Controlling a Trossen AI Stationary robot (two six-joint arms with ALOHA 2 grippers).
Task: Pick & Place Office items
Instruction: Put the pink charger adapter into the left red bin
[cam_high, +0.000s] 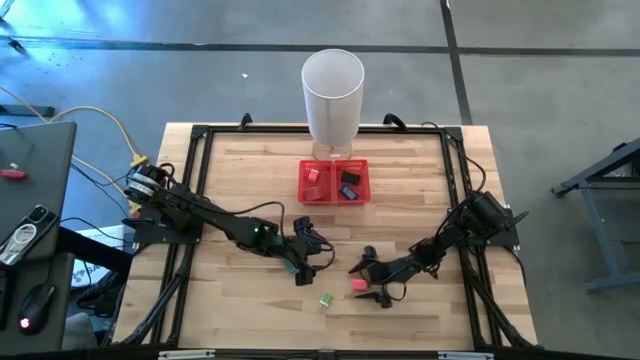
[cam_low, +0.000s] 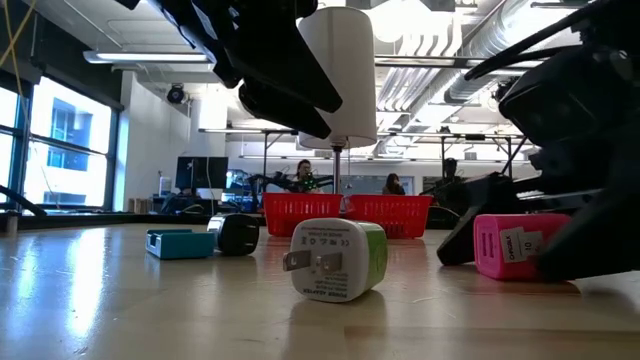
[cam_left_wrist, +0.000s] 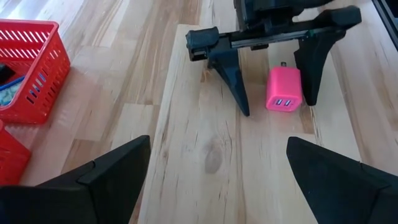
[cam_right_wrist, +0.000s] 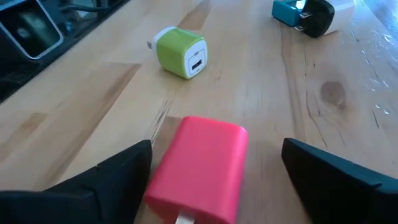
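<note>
A pink charger block (cam_high: 358, 285) (cam_right_wrist: 199, 168) lies flat on the table between the fingers of my open right gripper (cam_high: 368, 282) (cam_left_wrist: 277, 107). A green-white charger (cam_high: 326, 299) (cam_low: 335, 258) rests on its side just nearer the table's near edge. A teal-white piece (cam_low: 180, 243) (cam_right_wrist: 286, 11) and a dark plug block (cam_low: 237, 235) lie together below my left gripper (cam_high: 305, 262) (cam_left_wrist: 217, 141), which hovers open to the left of the pink block. The red mesh tray (cam_high: 334, 181) holds several small pieces. My right gripper stands low over the table, coming from the right, with one finger (cam_left_wrist: 233, 81) on each side of the pink charger's long sides (cam_left_wrist: 283, 90). Whether either finger touches it, I cannot tell. The charger lies on the wood.
A tall white cylinder bin (cam_high: 333, 95) stands behind the tray at the far edge. A black frame (cam_high: 200, 135) rims the table. Bare wood lies between the tray and both grippers. People sit in the room beyond the table.
</note>
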